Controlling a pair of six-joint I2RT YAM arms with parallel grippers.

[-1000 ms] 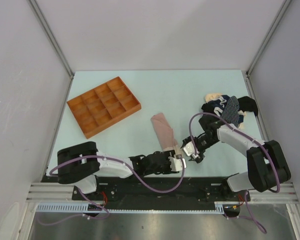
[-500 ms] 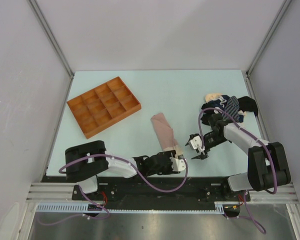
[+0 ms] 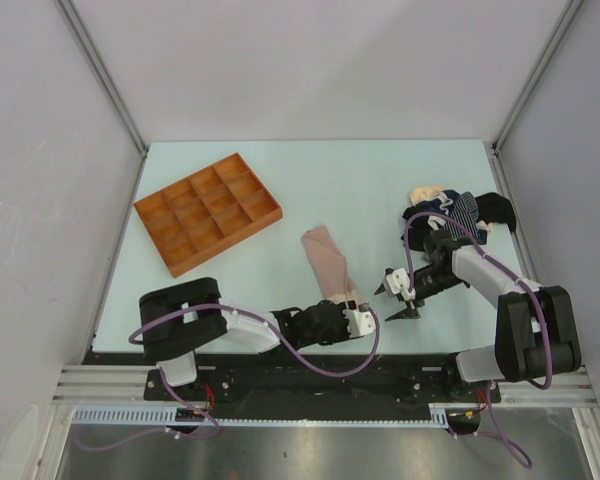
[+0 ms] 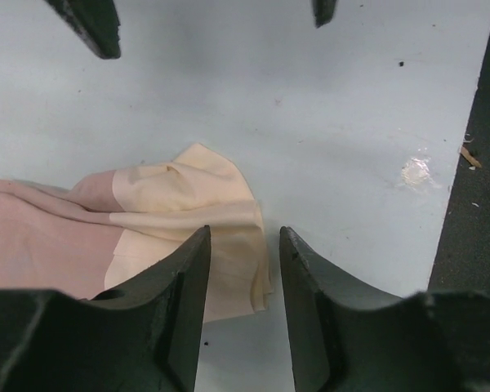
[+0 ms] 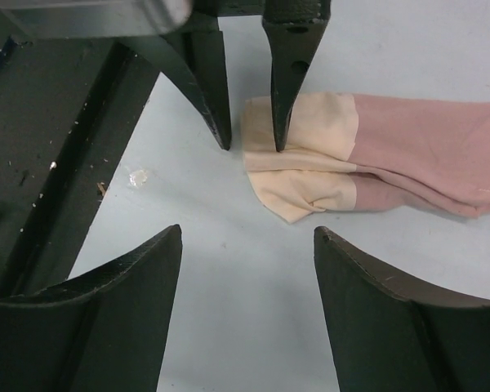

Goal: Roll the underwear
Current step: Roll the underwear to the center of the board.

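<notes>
A pale pink-beige underwear (image 3: 325,260) lies folded into a long strip mid-table, its cream end (image 4: 200,200) toward me. My left gripper (image 3: 360,318) is open, its jaws a narrow gap apart, low at the strip's near end. The cream edge lies in the gap between its fingers (image 4: 167,294). My right gripper (image 3: 398,297) is open wide and empty, just right of that end, facing it across bare table (image 5: 247,237). The strip also shows in the right wrist view (image 5: 376,155). A pile of navy striped, black and cream underwear (image 3: 458,213) lies at the far right.
An orange compartmented tray (image 3: 207,210) sits at the back left. The table's dark front edge (image 4: 474,204) runs close to my left gripper. The right arm's link (image 3: 480,270) reaches past the pile.
My right gripper has risen a little and turned, staying just right of the strip's near end. My left arm has shifted slightly right; the strip lies where it was.
</notes>
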